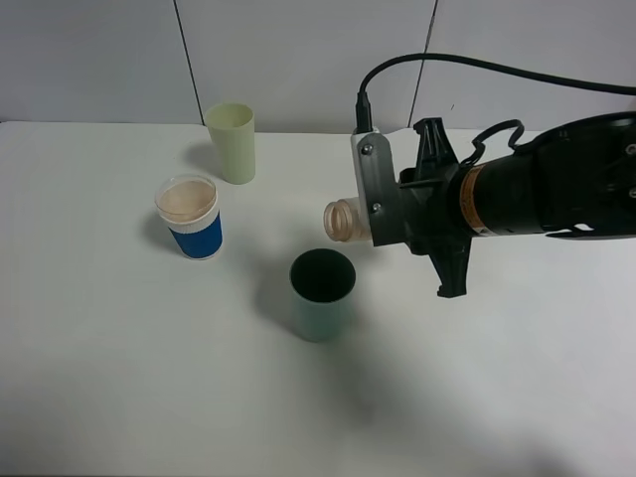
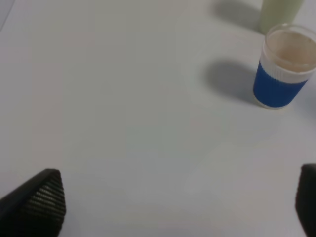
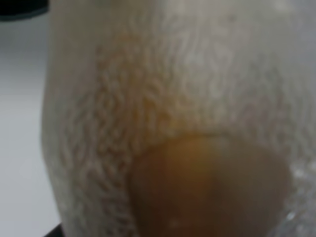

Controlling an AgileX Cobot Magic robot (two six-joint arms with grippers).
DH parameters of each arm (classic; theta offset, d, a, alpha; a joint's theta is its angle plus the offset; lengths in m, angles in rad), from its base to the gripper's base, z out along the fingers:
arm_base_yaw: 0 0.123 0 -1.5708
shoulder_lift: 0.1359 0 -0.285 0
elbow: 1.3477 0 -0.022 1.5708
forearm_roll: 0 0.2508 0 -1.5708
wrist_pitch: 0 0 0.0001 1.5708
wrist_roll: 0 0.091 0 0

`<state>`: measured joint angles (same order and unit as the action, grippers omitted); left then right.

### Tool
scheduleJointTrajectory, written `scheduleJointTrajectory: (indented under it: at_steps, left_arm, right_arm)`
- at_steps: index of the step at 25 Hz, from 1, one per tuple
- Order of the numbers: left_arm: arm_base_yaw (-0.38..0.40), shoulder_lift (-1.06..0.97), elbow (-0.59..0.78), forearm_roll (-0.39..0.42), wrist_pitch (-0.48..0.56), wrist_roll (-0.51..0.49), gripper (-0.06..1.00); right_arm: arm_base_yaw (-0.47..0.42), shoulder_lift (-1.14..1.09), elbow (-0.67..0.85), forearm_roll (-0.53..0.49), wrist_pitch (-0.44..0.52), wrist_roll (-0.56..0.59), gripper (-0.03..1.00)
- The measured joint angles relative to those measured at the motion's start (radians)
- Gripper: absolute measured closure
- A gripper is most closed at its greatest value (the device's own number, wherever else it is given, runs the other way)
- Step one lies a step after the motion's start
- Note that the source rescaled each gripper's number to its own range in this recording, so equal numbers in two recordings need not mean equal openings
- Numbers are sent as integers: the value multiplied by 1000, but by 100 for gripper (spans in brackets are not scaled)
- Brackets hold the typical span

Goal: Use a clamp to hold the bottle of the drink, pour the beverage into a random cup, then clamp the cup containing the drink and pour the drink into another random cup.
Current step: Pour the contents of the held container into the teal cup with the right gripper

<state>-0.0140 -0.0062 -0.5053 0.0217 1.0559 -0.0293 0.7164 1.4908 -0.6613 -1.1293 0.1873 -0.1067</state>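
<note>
Right pincer [image 1: 383,219] clenched on the bottle [image 1: 341,220], tipped level, mouth above the teal cup [image 1: 323,293] and seemingly toward its far rim. Beverage [image 3: 207,192] pooled brown against the bottle wall. Left pincer [image 2: 175,205] released, over bare worktop [image 1: 119,378] near the blue cup [image 2: 284,74]. Risks: mouth off-centre, so more tilt may send the stream past the rim; a sudden gush could splash
</note>
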Motion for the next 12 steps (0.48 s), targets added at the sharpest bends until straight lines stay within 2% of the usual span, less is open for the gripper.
scheduleJointTrajectory:
  at_steps: [12]
  left_arm:
    - [0, 0, 0, 0, 0, 0, 17]
  right_arm:
    - [32, 56, -23, -13, 17, -41, 93]
